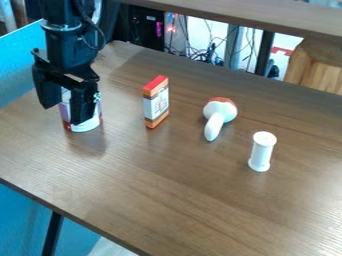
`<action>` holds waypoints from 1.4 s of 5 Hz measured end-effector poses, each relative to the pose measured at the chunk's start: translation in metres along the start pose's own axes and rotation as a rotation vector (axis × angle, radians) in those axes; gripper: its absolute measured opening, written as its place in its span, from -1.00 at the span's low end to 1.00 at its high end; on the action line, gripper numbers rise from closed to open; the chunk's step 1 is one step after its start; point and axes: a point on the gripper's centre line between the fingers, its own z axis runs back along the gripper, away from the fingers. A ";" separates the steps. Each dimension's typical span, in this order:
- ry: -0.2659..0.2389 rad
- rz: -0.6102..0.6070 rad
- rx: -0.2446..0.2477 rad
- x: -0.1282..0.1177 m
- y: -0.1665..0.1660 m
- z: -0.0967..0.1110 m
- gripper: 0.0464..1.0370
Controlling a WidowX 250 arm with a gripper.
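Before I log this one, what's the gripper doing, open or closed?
Gripper: open, fingers apart, at the white-and-red cylindrical can; whether they touch it can't be told.

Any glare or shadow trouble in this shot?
Camera view: pale sheen on the table toward its far left corner; soft dark patch below the can; faint shadow beside the mushroom; pincer nearly black, little surface detail; bright background beyond the far edge.

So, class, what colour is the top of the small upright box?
Red, seen best in the camera view.
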 end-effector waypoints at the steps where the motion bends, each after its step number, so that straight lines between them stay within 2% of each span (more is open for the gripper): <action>1: 0.031 -0.010 -0.012 -0.001 -0.002 -0.009 0.93; 2: 0.032 -0.020 -0.046 0.015 0.007 -0.007 0.93; 3: 0.015 -0.002 -0.059 0.027 0.020 -0.004 0.93; 4: -0.008 0.054 -0.050 0.040 0.028 -0.007 0.93; 5: -0.042 0.117 0.003 0.045 0.042 -0.010 0.93; 6: -0.068 0.211 0.035 0.051 0.058 -0.016 0.93; 7: -0.105 0.281 0.036 0.057 0.077 -0.015 0.93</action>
